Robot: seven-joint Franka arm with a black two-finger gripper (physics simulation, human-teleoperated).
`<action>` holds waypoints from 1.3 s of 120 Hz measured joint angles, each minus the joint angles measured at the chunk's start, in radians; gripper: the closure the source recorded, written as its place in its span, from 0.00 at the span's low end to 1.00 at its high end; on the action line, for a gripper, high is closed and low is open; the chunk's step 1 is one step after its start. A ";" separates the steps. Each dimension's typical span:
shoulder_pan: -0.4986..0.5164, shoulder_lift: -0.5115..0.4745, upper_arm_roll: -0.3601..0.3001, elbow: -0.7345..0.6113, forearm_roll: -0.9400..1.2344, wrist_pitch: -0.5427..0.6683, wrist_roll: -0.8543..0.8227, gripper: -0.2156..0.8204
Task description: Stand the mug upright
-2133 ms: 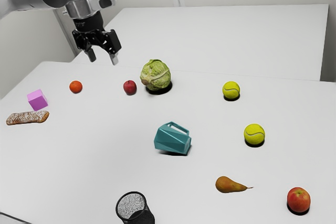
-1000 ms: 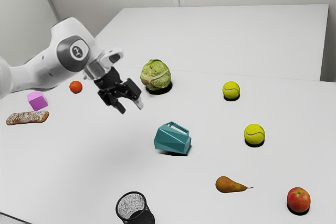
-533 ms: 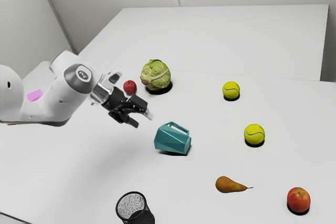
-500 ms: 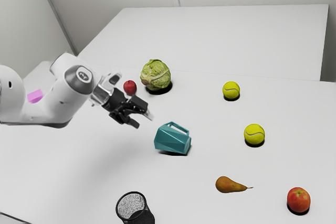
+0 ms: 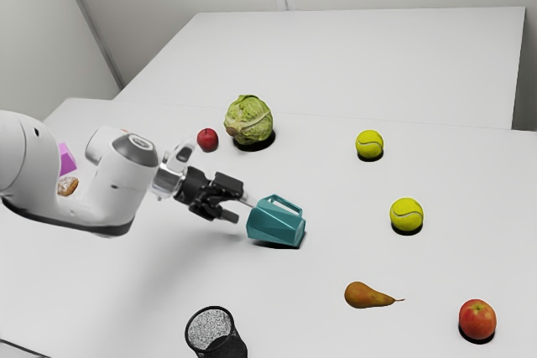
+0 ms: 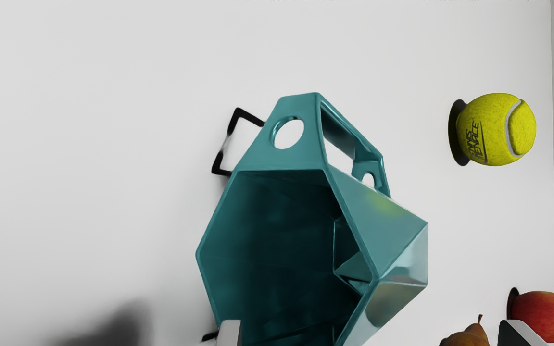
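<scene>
Across the desk [image 5: 151,291], the arm [image 5: 109,190] has lowered and reached forward, bringing its gripper [image 5: 242,210], fingers spread wide, up to the mug [image 5: 275,224]; that likely prepares a grasp for righting it. Teal and faceted, the mug lies sideways on the desk, mouth facing the gripper, handle [image 6: 311,139] uppermost.

A white arm [image 5: 117,186] with smooth, rounded shells and a black two-finger gripper [image 5: 242,210].
A grey oval cap [image 5: 141,150] covered one joint, a dark band [image 5: 75,224] edged the underside, a small black spot [image 5: 37,132] marked the shell, and a silvery collar [image 5: 170,180] met the black; the fingers [image 6: 229,334] had pale grey tips.
</scene>
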 joint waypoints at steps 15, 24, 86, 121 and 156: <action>-0.001 0.010 -0.001 -0.004 -0.083 -0.011 0.076 0.23; -0.004 0.018 -0.001 -0.005 -0.134 -0.020 0.123 0.24; -0.023 0.064 -0.004 -0.005 -0.324 -0.104 0.391 0.45; -0.027 0.059 -0.006 -0.005 -0.331 -0.111 0.476 0.86; -0.029 0.031 -0.007 -0.005 -0.331 -0.106 0.537 0.95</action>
